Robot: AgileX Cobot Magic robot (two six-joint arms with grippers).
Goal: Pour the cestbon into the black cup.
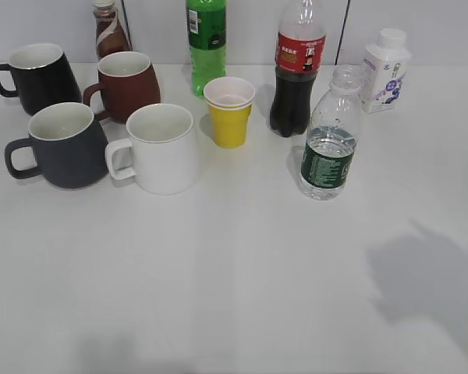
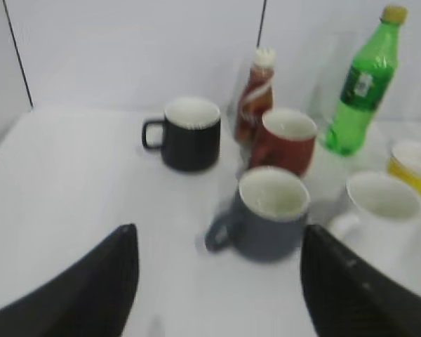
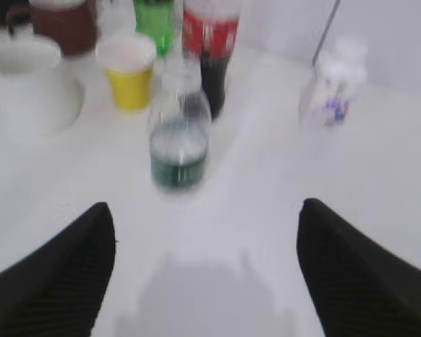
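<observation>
The cestbon (image 1: 330, 136), a clear uncapped bottle with a dark green label, stands upright at the right of the table; it also shows in the right wrist view (image 3: 179, 133). The black cup (image 1: 62, 146), a large charcoal-grey mug with a white inside, stands at the left; it also shows in the left wrist view (image 2: 266, 214). My left gripper (image 2: 217, 242) is open and empty, in front of the cup and apart from it. My right gripper (image 3: 207, 217) is open and empty, short of the cestbon. Neither gripper shows in the exterior view.
Around them stand a glossy black mug (image 1: 37, 76), a maroon mug (image 1: 127, 84), a white mug (image 1: 160, 148), a yellow paper cup (image 1: 229, 111), a cola bottle (image 1: 296, 74), a green soda bottle (image 1: 207, 43), a brown sauce bottle (image 1: 109, 29) and a white bottle (image 1: 386, 70).
</observation>
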